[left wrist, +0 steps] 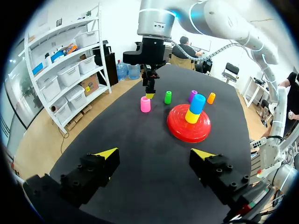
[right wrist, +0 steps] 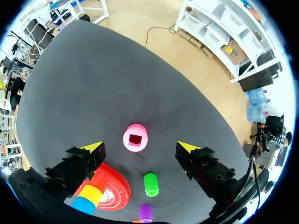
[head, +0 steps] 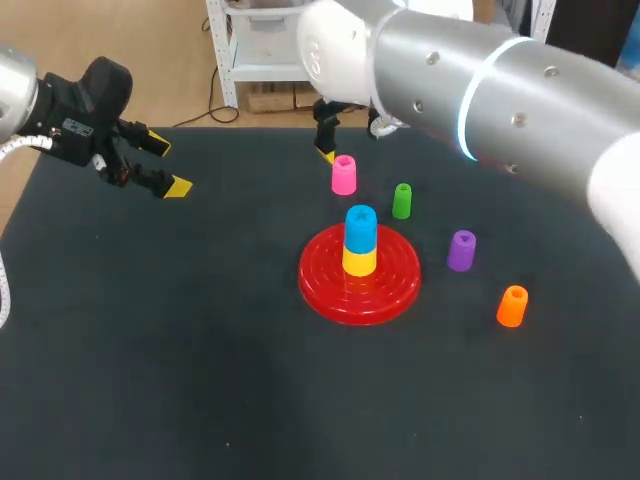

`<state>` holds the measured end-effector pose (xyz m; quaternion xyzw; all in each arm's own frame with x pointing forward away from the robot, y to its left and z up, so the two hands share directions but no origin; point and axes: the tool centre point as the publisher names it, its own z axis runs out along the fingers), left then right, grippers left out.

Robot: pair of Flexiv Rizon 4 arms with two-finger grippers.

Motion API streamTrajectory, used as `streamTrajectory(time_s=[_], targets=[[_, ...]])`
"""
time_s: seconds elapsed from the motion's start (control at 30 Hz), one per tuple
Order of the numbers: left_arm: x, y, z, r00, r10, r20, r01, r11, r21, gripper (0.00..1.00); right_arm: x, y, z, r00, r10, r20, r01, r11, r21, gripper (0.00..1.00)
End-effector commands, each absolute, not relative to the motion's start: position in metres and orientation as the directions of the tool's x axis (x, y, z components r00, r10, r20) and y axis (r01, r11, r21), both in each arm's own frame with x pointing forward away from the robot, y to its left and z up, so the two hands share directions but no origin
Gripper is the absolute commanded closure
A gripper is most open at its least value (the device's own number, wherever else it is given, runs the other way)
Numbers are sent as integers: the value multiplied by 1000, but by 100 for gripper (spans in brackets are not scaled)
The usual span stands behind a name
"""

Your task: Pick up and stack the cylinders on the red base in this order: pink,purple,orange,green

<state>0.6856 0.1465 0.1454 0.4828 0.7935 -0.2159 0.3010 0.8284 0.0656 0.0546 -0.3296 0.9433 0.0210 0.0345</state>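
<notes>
Pink cylinder (head: 343,175): stood upright on the dark surface (head: 150,350) behind the red base (head: 330,290), seen between the released fingers of the right gripper (right wrist: 140,147), touched by neither. Yellow cylinder (head: 359,260) and blue cylinder (head: 360,226): stacked on the base. Green cylinder (head: 401,201), purple cylinder (head: 461,250), orange cylinder (head: 512,306): set apart at the base's right. Left gripper (head: 168,166): held near the surface's far left corner, fingers released.
</notes>
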Motion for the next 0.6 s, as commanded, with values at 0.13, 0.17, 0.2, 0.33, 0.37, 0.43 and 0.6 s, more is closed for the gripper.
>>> streamTrajectory(time_s=[0.13, 0.17, 0.2, 0.33, 0.37, 0.43, 0.6], targets=[[685, 147, 145, -349, 634, -690, 897, 440, -50, 0, 827, 64, 54, -783, -617, -83, -620, 784, 23, 0], [685, 147, 145, -349, 634, -690, 897, 440, -50, 0, 827, 64, 54, -782, -618, -82, -621, 783, 22, 0], [685, 147, 145, -349, 634, -690, 897, 440, -50, 0, 828, 65, 54, -782, -619, -81, -622, 783, 22, 0], [685, 147, 145, -349, 634, -690, 897, 440, -50, 0, 830, 72, 53, -774, -628, -79, -631, 775, 25, 0], [685, 147, 145, -349, 634, -690, 897, 440, -50, 0, 830, 73, 53, -772, -631, -78, -634, 773, 25, 0], [685, 147, 145, -349, 634, -690, 897, 440, -50, 0, 829, 76, 51, -765, -641, -67, -643, 766, 15, 0], [685, 147, 145, -349, 634, -690, 897, 440, -50, 0, 830, 78, 45, -765, -642, -46, -643, 766, 8, 0]])
